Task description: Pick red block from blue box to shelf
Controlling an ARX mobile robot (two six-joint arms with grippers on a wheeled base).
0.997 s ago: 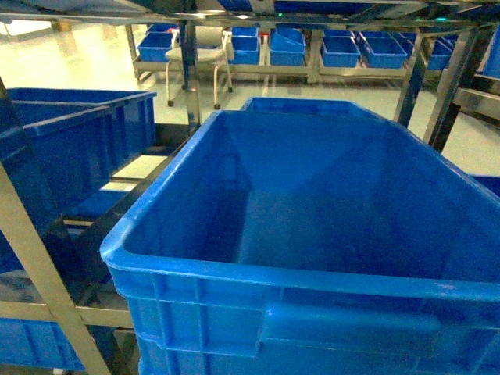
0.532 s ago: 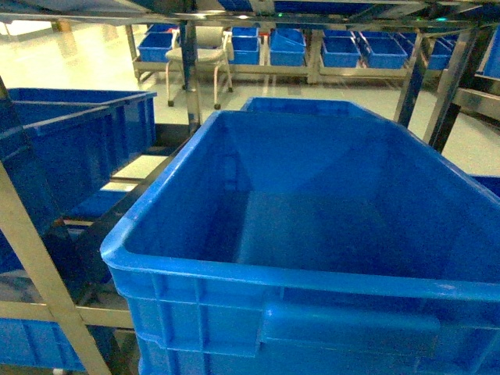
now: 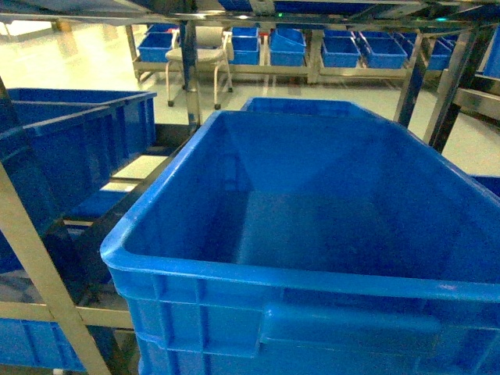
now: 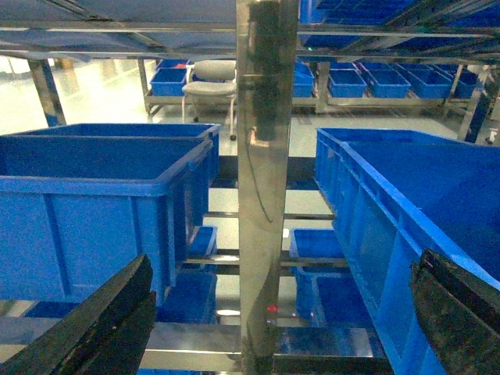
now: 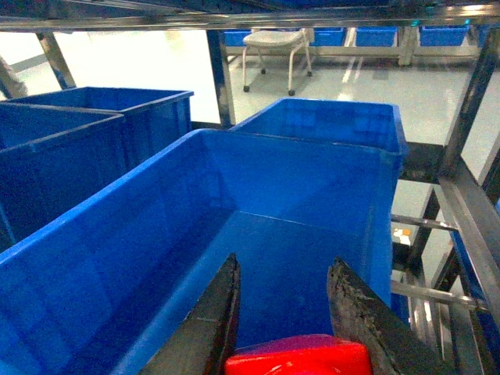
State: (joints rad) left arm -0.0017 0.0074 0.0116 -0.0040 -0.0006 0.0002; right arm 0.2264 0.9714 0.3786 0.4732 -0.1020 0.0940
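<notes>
On my right wrist feed, the right pincer (image 5: 283, 312) has its two dark fingers (image 5: 212, 320) closed in on the red block (image 5: 301, 355), which sits between them at the bottom edge of the picture; only the block's top is visible to me. Below and ahead of this pincer lies the open inside of a deep blue crate (image 5: 101, 234), and a second blue crate (image 5: 328, 125) stands just beyond it. More blue crates (image 5: 78, 133) stand off to the pincer's left. The steel uprights and rails of the shelf (image 5: 469, 211) run down the pincer's right side.

On my left wrist feed, the left pincer (image 4: 273, 312) is spread wide and holds nothing; its two fingers (image 4: 94, 324) show only at the lower corners. Straight ahead of it stands a shiny steel post (image 4: 262, 195) of the shelf, with a blue crate on either side.

The head view shows me neither pincer, only the big crate (image 3: 273, 328) close in front. A chair (image 3: 199, 58) stands far back on the floor.
</notes>
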